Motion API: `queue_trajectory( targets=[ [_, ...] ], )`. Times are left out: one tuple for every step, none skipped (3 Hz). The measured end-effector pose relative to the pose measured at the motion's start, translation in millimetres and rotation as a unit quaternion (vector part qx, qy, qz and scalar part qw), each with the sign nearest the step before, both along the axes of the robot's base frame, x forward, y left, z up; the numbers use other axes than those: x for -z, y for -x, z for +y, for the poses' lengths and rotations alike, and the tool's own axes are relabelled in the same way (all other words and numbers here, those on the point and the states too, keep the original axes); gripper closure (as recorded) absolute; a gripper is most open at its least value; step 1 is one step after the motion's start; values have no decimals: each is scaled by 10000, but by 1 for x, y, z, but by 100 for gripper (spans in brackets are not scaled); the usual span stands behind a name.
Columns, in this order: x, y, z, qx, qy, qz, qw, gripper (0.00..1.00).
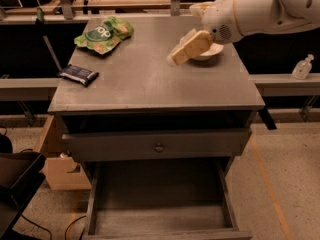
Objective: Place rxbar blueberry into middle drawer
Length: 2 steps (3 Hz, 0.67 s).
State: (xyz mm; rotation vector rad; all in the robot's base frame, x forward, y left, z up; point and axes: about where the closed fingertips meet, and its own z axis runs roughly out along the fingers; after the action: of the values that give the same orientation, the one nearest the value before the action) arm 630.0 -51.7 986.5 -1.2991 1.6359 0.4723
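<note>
The tan two-finger gripper [178, 55] hangs over the back right of the grey wooden counter [150, 81], just in front of a white bowl [210, 53]; it is spread wide open. It holds nothing. The dark navy-blue rxbar blueberry [78, 74] lies at the counter's left edge, near a green snack bag [104, 34]. Below, the wide grey middle drawer [160, 216] stands pulled out.

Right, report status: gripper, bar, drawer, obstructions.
Gripper above tabletop near white bowl. Rxbar blueberry at tabletop's left edge, untouched, far from gripper. Middle drawer pulled open, floor bare. Green snack bag behind the bar, not in the way.
</note>
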Motion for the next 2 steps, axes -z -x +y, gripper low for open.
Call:
queue_trajectory(
  targets=[
    [0,0,0,6,15,-7,10000,0],
    [12,-7,17,-52,-98,13,9999,0]
  ],
)
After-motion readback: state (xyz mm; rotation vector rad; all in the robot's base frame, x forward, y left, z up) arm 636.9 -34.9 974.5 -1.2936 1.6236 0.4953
